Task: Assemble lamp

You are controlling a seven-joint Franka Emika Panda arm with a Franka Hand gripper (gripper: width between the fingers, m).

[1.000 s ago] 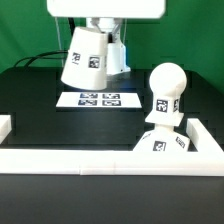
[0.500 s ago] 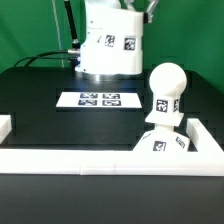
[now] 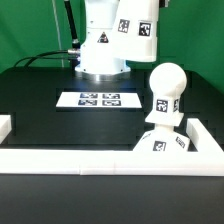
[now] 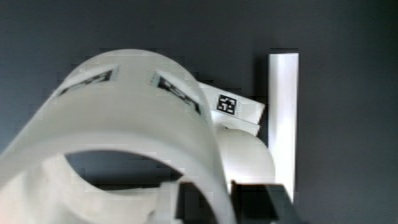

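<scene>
- one shade (image 3: 122, 38) fills the upper centre of the exterior view, lifted well above the black table (image 3: 40, 85) and tilted so its wide rim faces down toward the left of the frame.
- half a second ago it sat a little lower and more upright; now it has swung further up and toward the upper right, its tagged side turned more to the camera. a second ago it hung at the upper left, about the same size in frame.
- gripper is hidden behind the shade in the exterior view, and the wrist view shows only dark blurred shapes at the lower edge, so i cannot tell how the jaws stand, though the shade seems to be carried by them.
- bulb (image 3: 165, 88) stands upright on the base (image 3: 164, 139) at the right of the frame, just inside the white border rail (image 3: 100, 160); both unchanged.
- marker board (image 3: 99, 99) lies flat at the centre of the table, below the shade, unmoved.
- in the wrist view the shade (image 4: 125, 140) looms close, its open mouth toward the camera, with the tagged base (image 4: 233, 106) and rail (image 4: 285, 110) beyond it.
</scene>
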